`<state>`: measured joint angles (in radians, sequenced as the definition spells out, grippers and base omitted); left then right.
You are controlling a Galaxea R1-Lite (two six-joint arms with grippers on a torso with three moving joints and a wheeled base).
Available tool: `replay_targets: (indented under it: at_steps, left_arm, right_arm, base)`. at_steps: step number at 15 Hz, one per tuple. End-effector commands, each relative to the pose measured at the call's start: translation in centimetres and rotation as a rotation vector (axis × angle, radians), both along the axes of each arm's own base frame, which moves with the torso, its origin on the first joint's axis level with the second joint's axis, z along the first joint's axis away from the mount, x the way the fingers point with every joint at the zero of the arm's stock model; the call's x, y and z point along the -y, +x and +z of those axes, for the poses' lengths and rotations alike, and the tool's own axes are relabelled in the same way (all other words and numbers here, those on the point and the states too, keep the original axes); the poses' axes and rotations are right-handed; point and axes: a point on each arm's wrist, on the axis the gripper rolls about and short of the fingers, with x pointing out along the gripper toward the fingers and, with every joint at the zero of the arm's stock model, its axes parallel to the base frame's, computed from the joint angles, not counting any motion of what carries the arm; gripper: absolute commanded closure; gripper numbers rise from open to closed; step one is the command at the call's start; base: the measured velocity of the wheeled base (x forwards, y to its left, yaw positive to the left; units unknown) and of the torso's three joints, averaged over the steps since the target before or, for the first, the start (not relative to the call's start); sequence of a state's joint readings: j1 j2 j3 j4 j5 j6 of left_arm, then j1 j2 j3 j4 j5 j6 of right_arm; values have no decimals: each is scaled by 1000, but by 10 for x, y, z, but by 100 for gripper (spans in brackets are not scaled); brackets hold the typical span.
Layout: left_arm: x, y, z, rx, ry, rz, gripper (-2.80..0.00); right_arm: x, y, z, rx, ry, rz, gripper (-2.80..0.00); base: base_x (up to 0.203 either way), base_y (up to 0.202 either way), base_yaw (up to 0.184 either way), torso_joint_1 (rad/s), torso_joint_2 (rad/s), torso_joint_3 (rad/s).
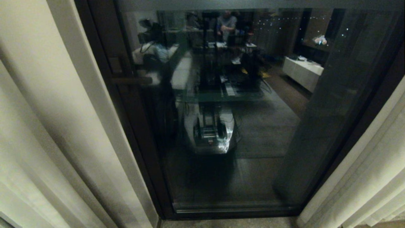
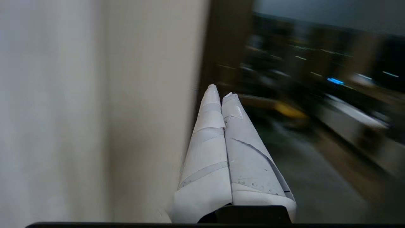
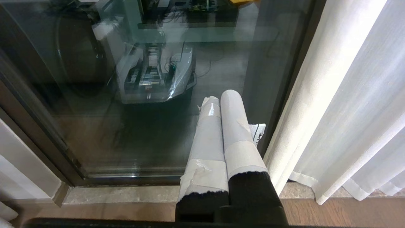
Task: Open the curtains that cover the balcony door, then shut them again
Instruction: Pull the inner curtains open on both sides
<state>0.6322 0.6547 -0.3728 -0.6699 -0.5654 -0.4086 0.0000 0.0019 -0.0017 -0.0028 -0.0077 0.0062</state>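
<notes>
Scene: a tall sliding balcony door (image 1: 221, 126) with a dark brown-black frame and big reflective glass panes, seen from the robot's head looking down and forward.
Curtains: two floor-length cream, slightly sheer pleated panels, one drawn to the left (image 1: 47, 126) and one to the right (image 1: 373, 164), leaving the glass bare between them. The opening half of the task looks done; closing remains.
Door handle: a dark horizontal lever (image 1: 131, 79) on the left part of the frame, just beside the left panel's edge.
Reflection: the glass mirrors the robot's own base and a room behind it, with a seated person far back.
Left gripper (image 2: 220, 90): its white tape-wrapped fingers are pressed together with nothing between them, tips right beside the left panel's inner edge, probably placed to push that fabric back across.
Right gripper (image 3: 221, 96): likewise clenched and empty, hanging low near the right panel's hem, apparently parked.
Containers: none in view.
</notes>
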Motion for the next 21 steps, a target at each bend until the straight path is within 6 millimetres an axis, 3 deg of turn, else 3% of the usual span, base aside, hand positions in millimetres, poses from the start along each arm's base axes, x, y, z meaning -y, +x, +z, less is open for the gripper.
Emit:
replay_targets:
  at_steps: [1,4,7,11,16,18,21]
  left_arm:
    - [6,4,-4,-12,8,-86,0]
    - [14,1,-22,-131,-1,-37,0]
    - [15,-25,-51,-300,18,-26,0]
    - [13,-51,-96,-314,59,30,0]
    - [13,-62,-154,-311,146,79,0]
    - [15,-64,-166,-311,165,27,0]
    - [15,-64,-169,-331,177,22,0]
  right_arm:
    - [0,0,0,1,0,0,0]
    - [0,0,0,1,0,0,0]
    - [0,0,0,1,0,0,0]
    - [0,0,0,1,0,0,0]
    - [0,0,0,1,0,0,0]
    - [0,0,0,1,0,0,0]
    - [0,0,0,1,0,0,0]
  base:
    - [0,0,0,0,0,0]
    - [0,0,0,0,0,0]
    - [0,0,0,0,0,0]
    - [0,0,0,0,0,0]
    - [0,0,0,0,0,0]
    - [0,0,0,0,0,0]
    - [0,0,0,0,0,0]
